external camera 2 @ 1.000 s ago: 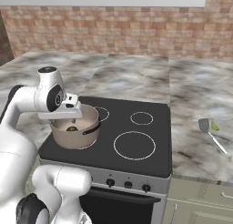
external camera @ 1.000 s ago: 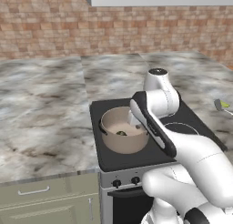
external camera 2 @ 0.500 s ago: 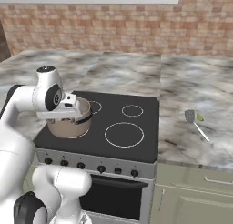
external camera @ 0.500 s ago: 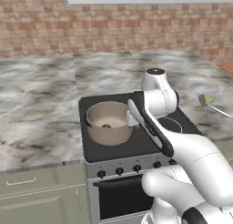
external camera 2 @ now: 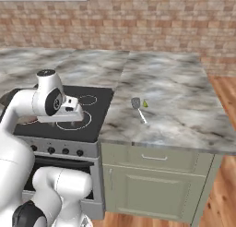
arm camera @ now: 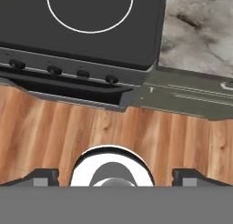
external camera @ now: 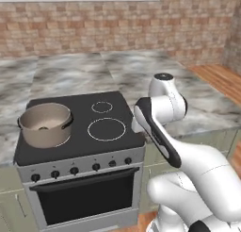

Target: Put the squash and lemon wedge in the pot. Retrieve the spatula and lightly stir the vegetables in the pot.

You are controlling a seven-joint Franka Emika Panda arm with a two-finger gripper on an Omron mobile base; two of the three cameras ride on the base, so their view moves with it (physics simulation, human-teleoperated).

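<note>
From the left side, the tan-brown pot (external camera: 45, 124) sits on the black stove (external camera: 75, 132), at its front left corner. From the right side, the spatula (external camera 2: 138, 107) lies flat on the marbled grey desk (external camera 2: 175, 101) to the right of the stove, a small yellow-green wedge (external camera 2: 145, 103) just beside its grey head. The hand camera looks down past the released, wide-spread claw (arm camera: 112, 176) at the stove knobs (arm camera: 54, 70) and wooden plank floor (arm camera: 50, 132). A brick wall (external camera: 94, 23) runs behind

Lighting's flat and even, pretty bright all over, no obvious source. Shadows are faint and soft, barely any glare. Rendering looks a bit low-res and soft, no edge distortion.
</note>
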